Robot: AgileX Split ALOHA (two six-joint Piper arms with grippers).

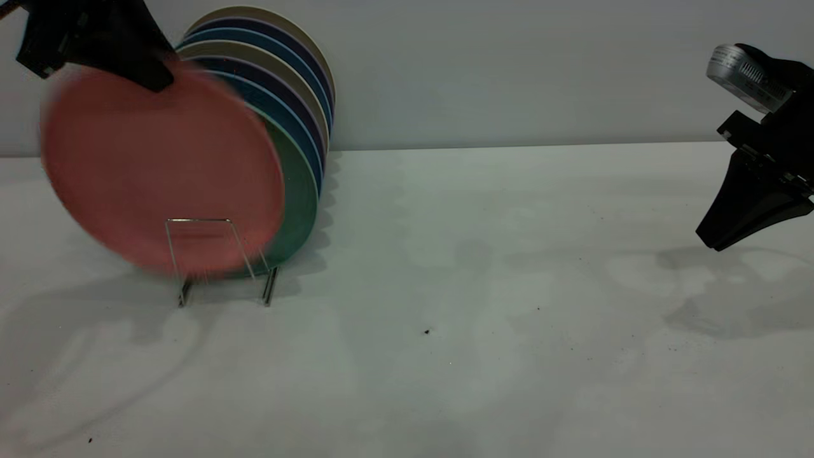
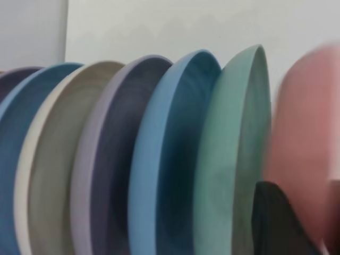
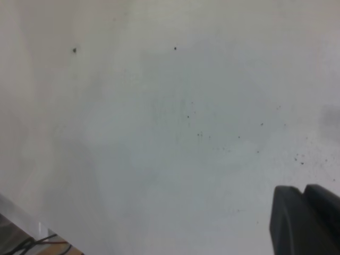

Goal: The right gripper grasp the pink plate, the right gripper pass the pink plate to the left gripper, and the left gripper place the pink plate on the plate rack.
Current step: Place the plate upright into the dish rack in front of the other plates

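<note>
The pink plate stands upright and blurred at the front of the plate rack, just in front of a teal-green plate. Its lower edge is behind the rack's front wire loop. My left gripper is at the top left, opening at the pink plate's upper rim. In the left wrist view the pink plate sits between the black fingers, next to the teal-green plate. My right gripper hangs at the far right above the table, shut and empty; it also shows in the right wrist view.
Several more plates, blue, dark purple and beige, stand in a row in the rack behind the teal-green one. The white table runs between the rack and the right arm. A grey wall stands behind.
</note>
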